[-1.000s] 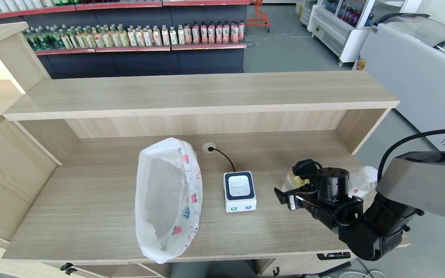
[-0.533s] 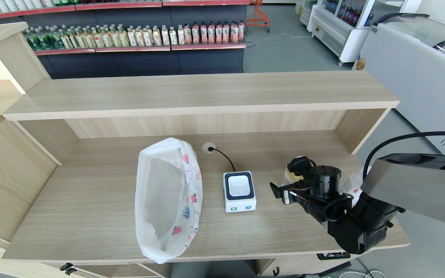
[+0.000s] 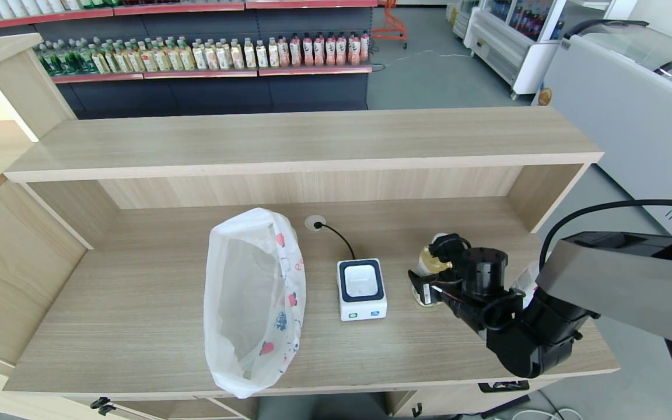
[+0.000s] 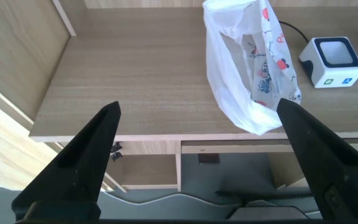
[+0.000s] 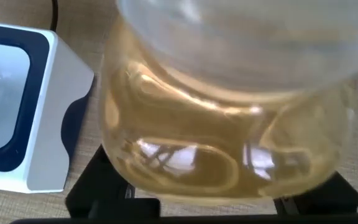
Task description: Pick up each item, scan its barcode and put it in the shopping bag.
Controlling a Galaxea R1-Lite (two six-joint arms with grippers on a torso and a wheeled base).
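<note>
A clear bottle of amber drink (image 3: 426, 263) with a white cap stands upright just right of the barcode scanner (image 3: 361, 289), and my right gripper (image 3: 431, 279) is shut on it. In the right wrist view the bottle (image 5: 222, 143) is very close, with the scanner (image 5: 17, 137) beside it. The white shopping bag (image 3: 254, 297) with printed shapes lies open-mouthed on the counter left of the scanner. My left gripper (image 4: 199, 107) hangs open off the counter's front edge, facing the bag (image 4: 250, 68) and the scanner (image 4: 331, 59).
A second clear bottle (image 3: 524, 279) lies partly hidden behind my right arm near the counter's right end. The scanner's black cable (image 3: 336, 236) runs to a hole at the back. A raised wooden shelf (image 3: 301, 140) walls the far side.
My right arm has moved a little leftward, and its gripper has just closed on the amber bottle. The bag, scanner and left gripper have stayed put.
</note>
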